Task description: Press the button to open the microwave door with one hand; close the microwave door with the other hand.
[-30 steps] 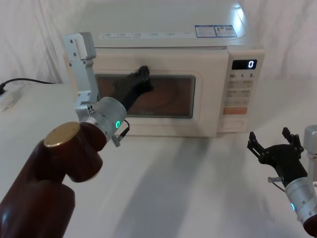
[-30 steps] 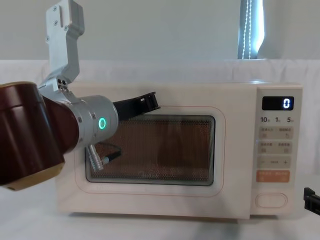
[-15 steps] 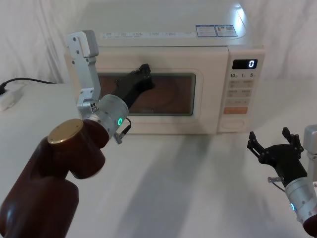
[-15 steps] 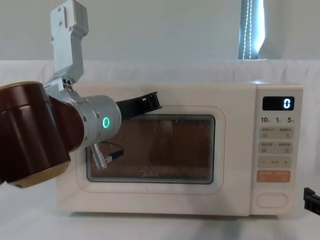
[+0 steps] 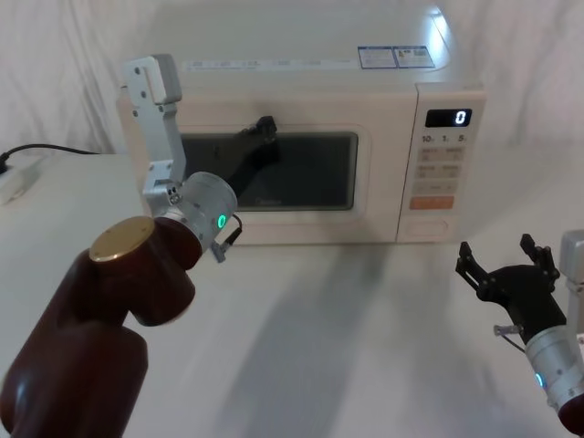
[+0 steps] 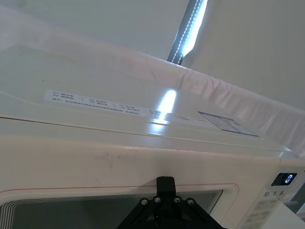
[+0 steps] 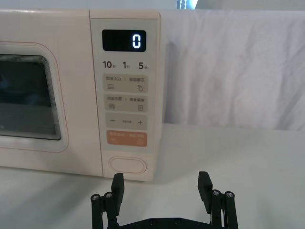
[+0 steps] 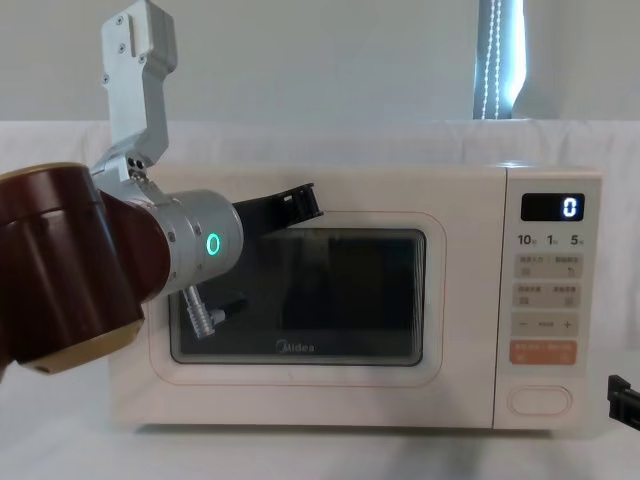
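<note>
Currently: microwave door flush with its frame, apparently shut; my left hand pressed against its upper frame, above the dark window; whether its fingers are apart or closed I cannot tell. Button at the foot of the control panel, right of the door. My right hand hovers before the button, fingers spread, holding nothing. Risk: overpressing shoves the microwave back across the worktop. Contents: window dark, cannot tell

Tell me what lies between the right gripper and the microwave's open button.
Nothing but bare white table. In the right wrist view the right gripper sits back from the button, its fingers spread.
</note>
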